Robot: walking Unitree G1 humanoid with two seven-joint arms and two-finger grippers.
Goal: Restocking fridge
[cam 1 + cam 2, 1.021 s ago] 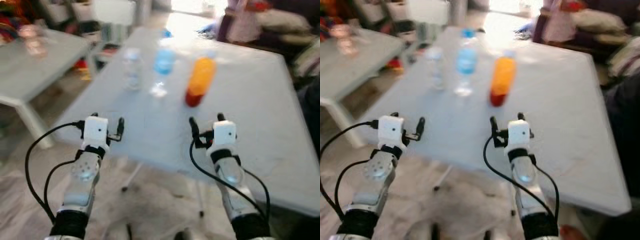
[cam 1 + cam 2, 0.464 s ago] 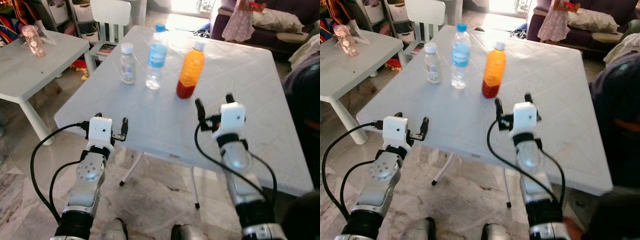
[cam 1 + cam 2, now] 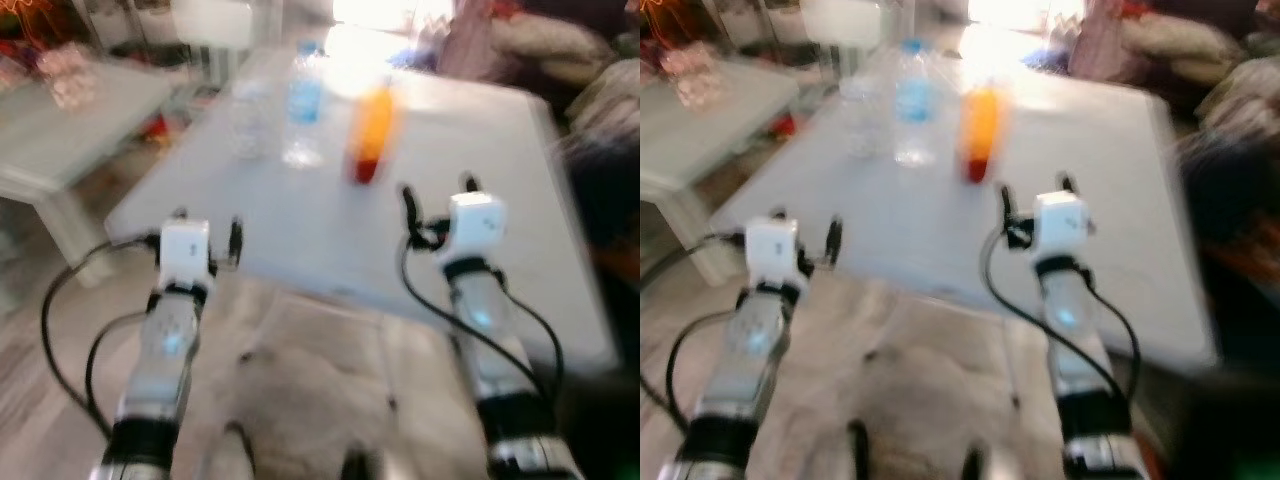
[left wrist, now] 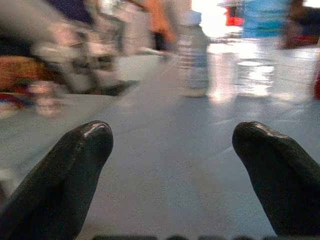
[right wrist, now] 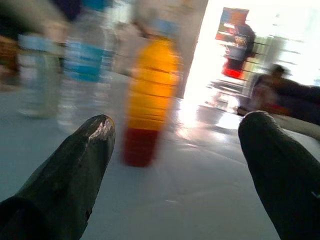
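Three bottles stand at the far side of the white table: an orange juice bottle with a red base, a blue-labelled water bottle and a small clear bottle. All are blurred. My left gripper is open at the table's near left edge, empty. My right gripper is open over the table's near part, short of the juice bottle. In the right wrist view the juice bottle stands ahead between the fingers, apart from them. The left wrist view faces the small bottle.
A low white side table with a pink item stands at the left. A white chair is behind the main table. Dark sofa cushions lie along the right. Pale floor lies below the table's near edge.
The whole picture has shaken into blur as the camera moved. My right gripper went forward over the table's near edge and stays there. The bottles have not moved.
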